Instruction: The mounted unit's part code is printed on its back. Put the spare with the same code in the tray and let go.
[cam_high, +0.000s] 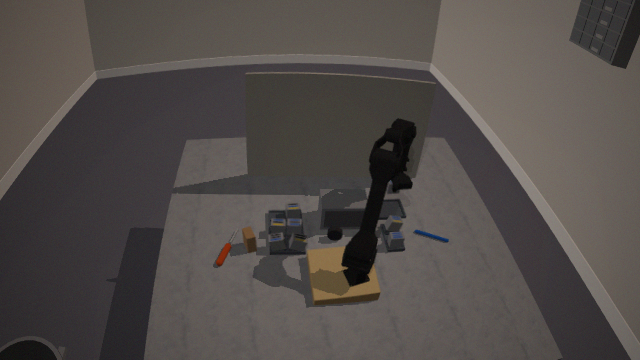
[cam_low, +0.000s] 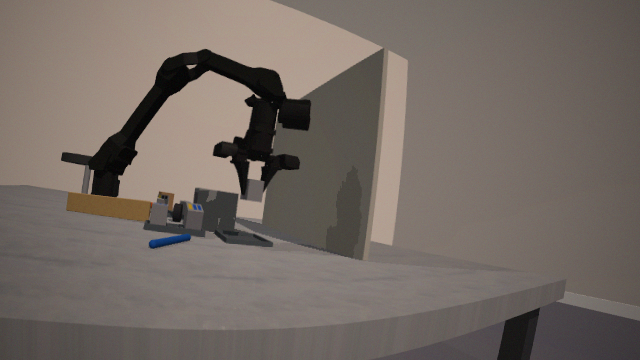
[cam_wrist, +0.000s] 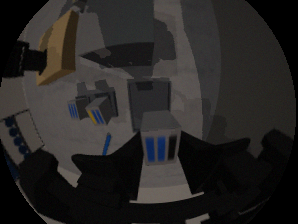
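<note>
Holding a small gray spare up in the air.

The big gray wall panel (cam_low: 340, 170) stands just beside the gripper (cam_low: 255, 186), on its far side. The dark tray (cam_low: 244, 237) lies flat on the table (cam_low: 300, 300), below the gripper and well apart from it. The gripper points down, its two fingers (cam_low: 243, 176) partly closed and pinching the spare (cam_low: 255, 190) by its sides. The spare has blue stripes on one face (cam_wrist: 160, 147) and touches nothing else.
</note>
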